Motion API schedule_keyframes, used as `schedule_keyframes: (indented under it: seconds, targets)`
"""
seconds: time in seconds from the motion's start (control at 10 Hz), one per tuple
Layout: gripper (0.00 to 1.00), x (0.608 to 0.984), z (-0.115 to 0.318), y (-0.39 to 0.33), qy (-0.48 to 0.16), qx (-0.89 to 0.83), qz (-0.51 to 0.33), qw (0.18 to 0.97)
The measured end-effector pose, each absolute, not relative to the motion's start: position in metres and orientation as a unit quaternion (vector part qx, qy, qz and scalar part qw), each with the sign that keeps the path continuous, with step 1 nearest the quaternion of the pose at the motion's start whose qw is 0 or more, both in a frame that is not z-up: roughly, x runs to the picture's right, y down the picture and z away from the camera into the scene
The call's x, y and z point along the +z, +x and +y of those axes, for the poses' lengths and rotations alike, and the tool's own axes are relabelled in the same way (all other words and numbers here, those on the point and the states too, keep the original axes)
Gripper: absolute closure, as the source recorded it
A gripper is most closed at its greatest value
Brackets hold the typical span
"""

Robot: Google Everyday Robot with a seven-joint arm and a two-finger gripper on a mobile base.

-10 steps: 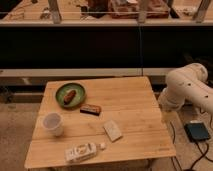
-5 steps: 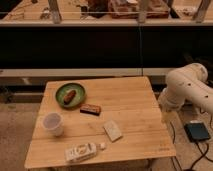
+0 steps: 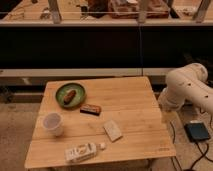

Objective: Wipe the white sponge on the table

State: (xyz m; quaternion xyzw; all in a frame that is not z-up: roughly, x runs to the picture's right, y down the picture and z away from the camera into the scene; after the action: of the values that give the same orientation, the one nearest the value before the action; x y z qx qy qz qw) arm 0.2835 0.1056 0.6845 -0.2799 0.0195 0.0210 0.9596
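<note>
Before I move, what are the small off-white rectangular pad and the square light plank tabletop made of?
The white sponge looks like matte foam, perhaps cloth: dull, no glare. The table looks like pale bamboo or wood: plank seams. The gripper is in view at the table's right edge; the white arm stands beside the table.

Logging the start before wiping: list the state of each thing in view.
Off-white rectangular sponge: flat on light wooden table.
White printed carton: on its side.
White cup: upright.
Round green plate: holds brown food.
Dark brown wrapped bar: lying flat.
Gripper: in view at table's right edge; white arm beside table.
</note>
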Motion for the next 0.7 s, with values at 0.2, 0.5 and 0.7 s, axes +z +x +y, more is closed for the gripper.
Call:
schedule_keyframes:
  seconds: [0.2, 0.5, 0.7]
  targets:
    - [0.35, 0.683, 0.112, 0.268, -0.28, 0.002, 0.013, 0.96]
    - [0.35, 0.682, 0.125, 0.214, -0.282, -0.042, 0.001, 0.959]
    - [0.35, 0.683, 0.142, 0.189, -0.285, -0.072, -0.015, 0.956]
